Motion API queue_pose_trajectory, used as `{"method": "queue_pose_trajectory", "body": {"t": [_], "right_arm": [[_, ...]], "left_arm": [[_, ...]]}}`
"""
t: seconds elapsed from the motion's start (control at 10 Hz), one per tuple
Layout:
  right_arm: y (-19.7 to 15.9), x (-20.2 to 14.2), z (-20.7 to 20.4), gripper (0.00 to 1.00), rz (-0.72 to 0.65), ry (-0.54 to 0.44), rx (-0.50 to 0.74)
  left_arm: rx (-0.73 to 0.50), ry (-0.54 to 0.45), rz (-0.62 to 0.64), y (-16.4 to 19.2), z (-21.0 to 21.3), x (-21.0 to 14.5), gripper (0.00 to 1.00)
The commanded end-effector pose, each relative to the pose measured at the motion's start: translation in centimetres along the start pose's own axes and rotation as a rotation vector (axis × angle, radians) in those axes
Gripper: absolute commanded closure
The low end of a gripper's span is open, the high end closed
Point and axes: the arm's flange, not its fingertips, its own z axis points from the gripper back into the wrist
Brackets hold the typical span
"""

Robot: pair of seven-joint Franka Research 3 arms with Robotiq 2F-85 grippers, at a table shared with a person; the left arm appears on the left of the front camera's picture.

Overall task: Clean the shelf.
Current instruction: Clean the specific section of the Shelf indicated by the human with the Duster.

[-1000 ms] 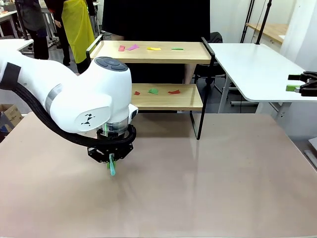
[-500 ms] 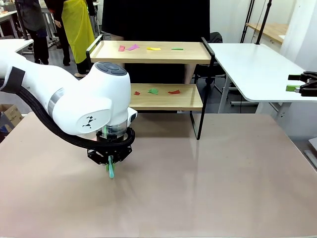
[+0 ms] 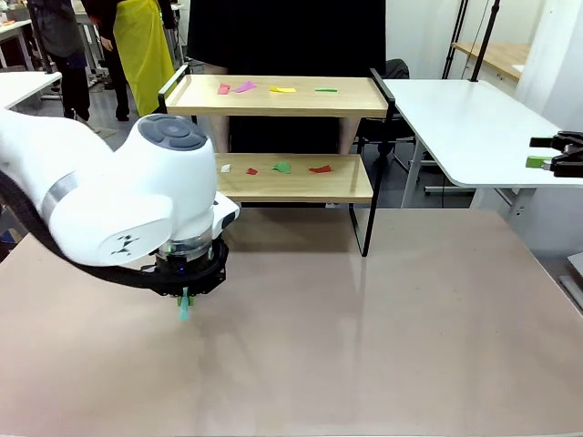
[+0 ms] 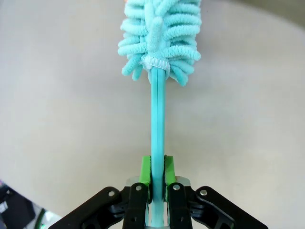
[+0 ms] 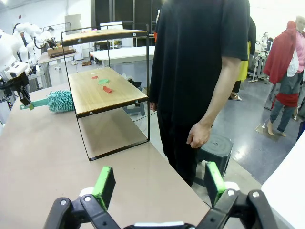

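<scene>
Teal duster (image 4: 159, 43) handle sits clamped in my left hand (image 4: 158, 164); in the front view my own arm hides all but its tip. My right hand (image 5: 159, 182) is spread apart, holding nothing. The shelf (image 3: 273, 109) stands at the desk's (image 3: 410, 319) far edge, its 2 boards dotted with paper scraps (image 3: 282, 167).

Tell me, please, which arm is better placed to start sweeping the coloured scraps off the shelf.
Left. The left claw is shut on the teal duster, low over the table just in front of the shelf. The right claw hangs open and empty, off to the side.
</scene>
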Motion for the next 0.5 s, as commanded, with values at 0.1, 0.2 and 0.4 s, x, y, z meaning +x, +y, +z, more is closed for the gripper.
{"method": "queue_pose_trajectory", "body": {"t": [0.1,0.2,0.4], "right_arm": [[0.0,0.3,-0.2,0.0,0.005,-0.002,-0.001],[0.0,0.3,-0.2,0.0,0.005,-0.002,-0.001],[0.0,0.3,-0.2,0.0,0.005,-0.002,-0.001]], "left_arm": [[-0.064,-0.135,-0.108,3.8,0.6,-1.3,0.87],[-0.089,-0.174,-0.14,4.5,0.8,-1.4,0.87],[-0.136,-0.218,-0.224,5.3,1.2,-1.6,0.87]]}}
